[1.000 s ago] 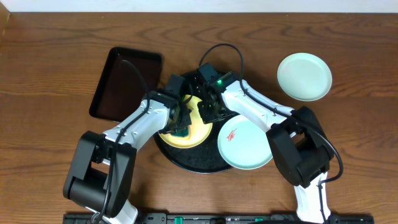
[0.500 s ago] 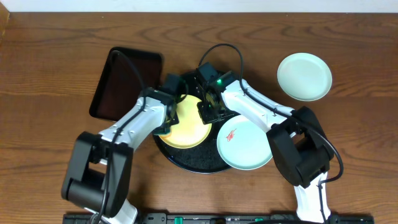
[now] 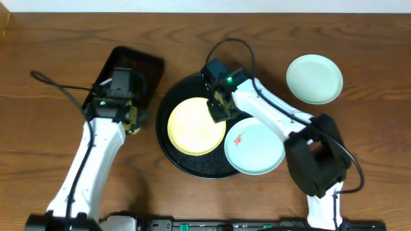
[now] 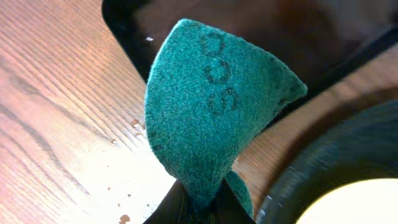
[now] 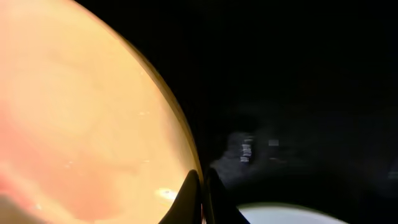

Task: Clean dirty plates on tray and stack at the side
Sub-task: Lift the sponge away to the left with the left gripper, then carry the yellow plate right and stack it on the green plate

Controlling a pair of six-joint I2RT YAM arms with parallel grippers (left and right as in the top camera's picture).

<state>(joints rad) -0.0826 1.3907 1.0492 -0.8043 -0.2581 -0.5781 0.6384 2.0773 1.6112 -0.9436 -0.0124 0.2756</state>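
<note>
The round black tray [image 3: 168, 146] holds a pale yellow plate [image 3: 196, 126] and a mint-blue plate [image 3: 253, 146] with a red smear, which overhangs the tray's right rim. My right gripper [image 3: 218, 114] is shut on the yellow plate's right rim [image 5: 180, 134], one finger [image 5: 188, 193] on each side of the edge. My left gripper [image 3: 133, 120] hangs over the table left of the tray, shut on a folded green scouring pad [image 4: 211, 118]. A second mint-blue plate [image 3: 314, 78] lies on the table at the far right and looks clean.
A rectangular black tray [image 3: 125, 80] lies at the back left, just beyond my left gripper. A black cable loops from the right arm above the round tray. Bare wooden table [image 3: 359, 141] surrounds everything.
My left arm has swung off the yellow plate to the left with the scouring pad and now hangs beside the rectangular tray. The right gripper stays on the plate's rim.
</note>
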